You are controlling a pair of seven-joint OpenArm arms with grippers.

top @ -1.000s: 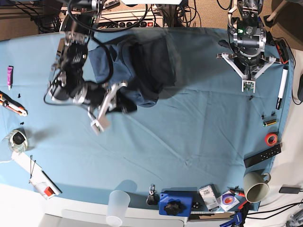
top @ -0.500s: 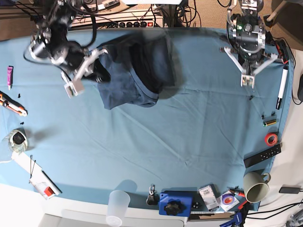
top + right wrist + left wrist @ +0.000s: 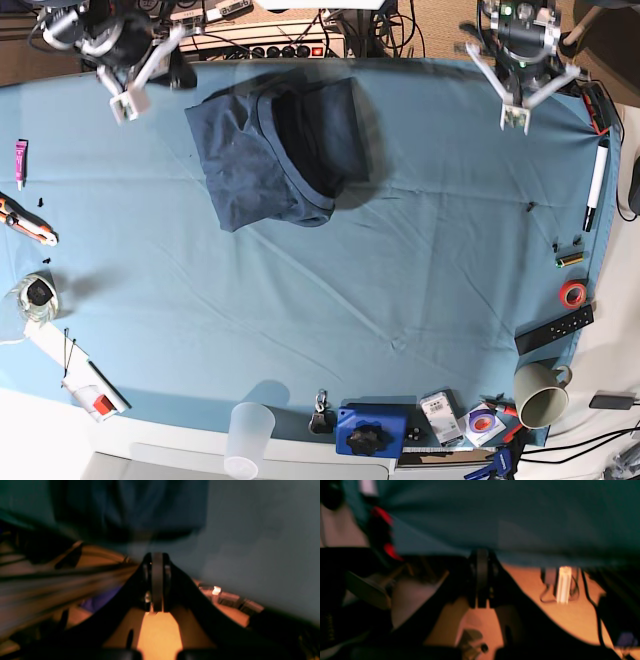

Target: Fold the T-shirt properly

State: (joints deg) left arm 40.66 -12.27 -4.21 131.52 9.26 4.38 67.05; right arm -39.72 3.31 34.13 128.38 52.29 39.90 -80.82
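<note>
Flanking T-shirt (image 3: 275,150), shut claws, apart.

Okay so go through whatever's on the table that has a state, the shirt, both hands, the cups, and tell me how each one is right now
T-shirt: folded into a compact bundle, lying free on the table cloth.
Left hand: shut, empty, at the table's far edge.
Right hand: shut, empty, clear of the T-shirt.
Clear cup: upright.
Beige mug: upright.

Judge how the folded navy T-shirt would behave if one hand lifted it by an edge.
The T-shirt would likely droop and unfold: it lies in soft, uneven layers. It probably slides little, since the table cloth already wrinkles.
</note>
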